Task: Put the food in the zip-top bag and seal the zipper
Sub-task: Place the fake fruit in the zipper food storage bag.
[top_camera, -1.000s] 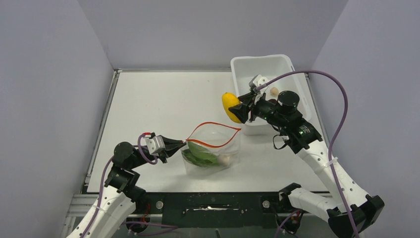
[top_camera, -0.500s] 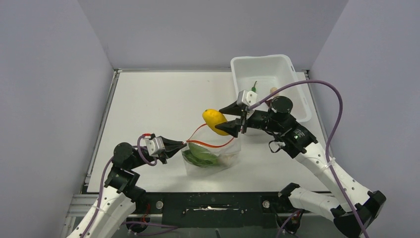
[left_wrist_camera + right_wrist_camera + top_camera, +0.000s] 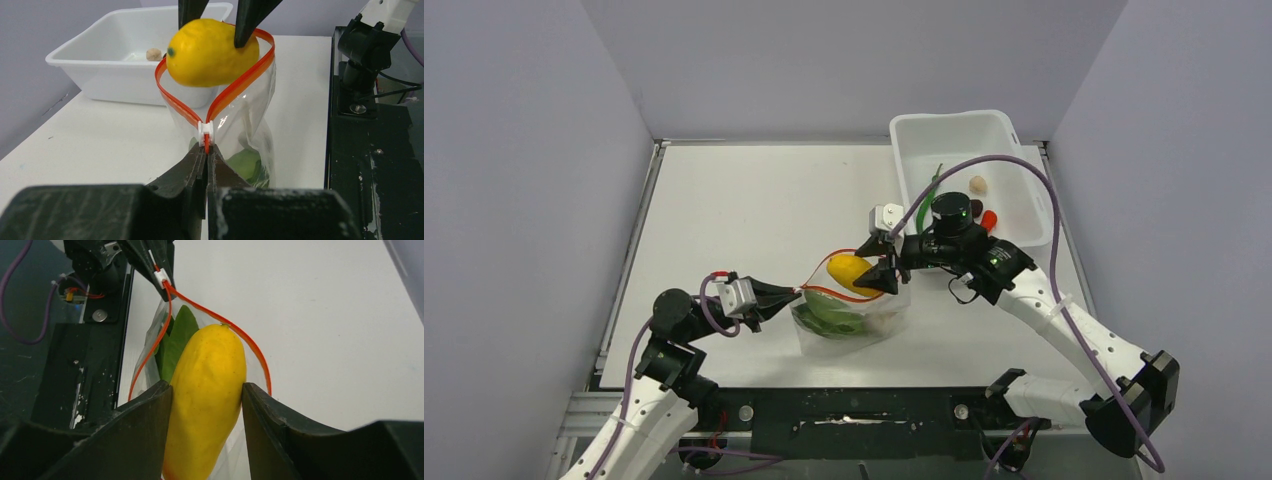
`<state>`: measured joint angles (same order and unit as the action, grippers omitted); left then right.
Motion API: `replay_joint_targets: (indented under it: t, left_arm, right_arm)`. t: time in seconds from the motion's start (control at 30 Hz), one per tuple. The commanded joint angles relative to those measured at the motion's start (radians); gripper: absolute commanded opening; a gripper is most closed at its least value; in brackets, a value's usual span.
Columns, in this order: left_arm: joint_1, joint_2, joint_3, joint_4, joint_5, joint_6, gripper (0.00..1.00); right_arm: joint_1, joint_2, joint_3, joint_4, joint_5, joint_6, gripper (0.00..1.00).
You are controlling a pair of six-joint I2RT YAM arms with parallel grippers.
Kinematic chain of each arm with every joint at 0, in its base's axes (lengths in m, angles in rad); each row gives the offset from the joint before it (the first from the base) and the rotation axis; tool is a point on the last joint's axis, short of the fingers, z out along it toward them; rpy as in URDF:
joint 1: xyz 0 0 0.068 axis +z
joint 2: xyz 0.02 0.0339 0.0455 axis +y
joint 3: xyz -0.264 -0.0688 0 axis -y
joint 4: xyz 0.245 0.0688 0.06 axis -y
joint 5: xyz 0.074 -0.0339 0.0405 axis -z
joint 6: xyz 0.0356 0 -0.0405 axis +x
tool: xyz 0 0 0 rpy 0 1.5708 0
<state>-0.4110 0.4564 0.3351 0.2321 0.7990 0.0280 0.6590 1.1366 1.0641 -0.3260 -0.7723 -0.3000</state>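
the right gripper (image 3: 871, 268) holds the yellow lump (image 3: 846, 271) over the open zip-top bag (image 3: 250, 125), the left gripper (image 3: 206, 155) pinches the zipper (image 3: 175, 102), so i think next it should lower it in and let go.

Left arm (image 3: 669, 322) jaws pinched together; right arm (image 3: 1049, 310) jaws half-spread.

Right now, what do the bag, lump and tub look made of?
The bag: thin clear film, glossy; the leaf shows through, walls sag.
The lump: likely moulded plastic or foam, matte, faintly dimpled skin.
The tub: rigid white plastic, smooth, slightly glossy; straight walls, rolled rim.
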Motion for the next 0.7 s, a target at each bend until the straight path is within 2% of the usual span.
replay_joint_targets:
  t: [0.0,0.17,0.4,0.57,0.67]
  left_arm:
    - [-0.004,-0.007,0.003,0.068,0.026,-0.017,0.00]
    - [-0.004,-0.010,0.001,0.073,0.037,-0.021,0.00]
    - [-0.004,-0.001,0.004,0.073,0.051,-0.019,0.00]
    - [-0.004,-0.007,0.000,0.080,0.061,-0.018,0.00]
    - [-0.004,-0.014,-0.001,0.078,0.052,-0.016,0.00]
  right_arm:
    - [0.032,0.024,0.062,-0.047,-0.081,-0.056,0.41]
    - [0.081,0.111,0.114,-0.075,-0.129,-0.091,0.43]
    - [0.158,0.227,0.184,-0.061,-0.063,-0.119,0.43]
    - [0.171,0.269,0.164,-0.027,-0.072,-0.113,0.43]
    - [0.171,0.303,0.153,-0.071,-0.108,-0.155,0.43]
